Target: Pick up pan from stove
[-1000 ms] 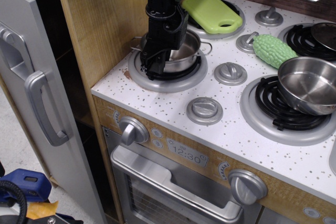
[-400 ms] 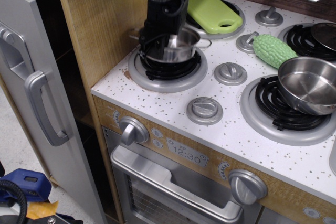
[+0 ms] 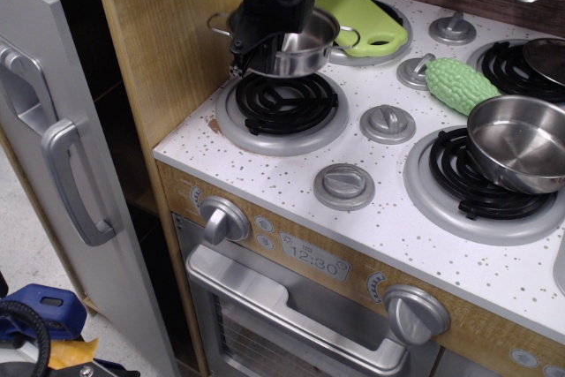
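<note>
The pan (image 3: 296, 55) is a small deep shiny steel pot with thin wire loop handles. It hangs in the air above the front left black coil burner (image 3: 282, 101) of the stove (image 3: 397, 218), clear of the coil. My black gripper (image 3: 258, 49) comes down from above and is shut on the pan's near left rim, one finger inside and one outside. The burner below it is bare.
A green cutting board (image 3: 362, 19) lies behind the pan. A bumpy green gourd (image 3: 459, 84) lies in the middle. A wider shallow steel pan (image 3: 521, 143) sits on the front right burner. A wooden cabinet wall (image 3: 168, 41) stands close at the left.
The gripper has risen with the pan in it. The pan left the front left burner and now hangs above it, shifted slightly back.
</note>
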`<act>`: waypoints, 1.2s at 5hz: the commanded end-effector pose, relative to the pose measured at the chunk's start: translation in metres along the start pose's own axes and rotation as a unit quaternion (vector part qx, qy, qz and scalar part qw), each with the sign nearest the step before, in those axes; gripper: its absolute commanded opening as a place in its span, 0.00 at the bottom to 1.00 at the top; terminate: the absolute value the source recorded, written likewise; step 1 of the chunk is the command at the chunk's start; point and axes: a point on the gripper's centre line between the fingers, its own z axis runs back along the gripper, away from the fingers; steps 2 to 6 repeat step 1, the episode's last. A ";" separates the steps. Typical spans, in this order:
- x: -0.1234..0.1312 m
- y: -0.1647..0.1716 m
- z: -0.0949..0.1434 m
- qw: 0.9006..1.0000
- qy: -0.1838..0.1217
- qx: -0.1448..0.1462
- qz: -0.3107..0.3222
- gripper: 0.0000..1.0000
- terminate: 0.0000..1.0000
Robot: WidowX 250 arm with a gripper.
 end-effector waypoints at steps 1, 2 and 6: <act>-0.001 0.010 0.025 0.998 0.005 0.055 -0.008 0.00 1.00; -0.001 0.010 0.025 0.998 0.005 0.055 -0.008 0.00 1.00; -0.001 0.010 0.025 0.998 0.005 0.055 -0.008 0.00 1.00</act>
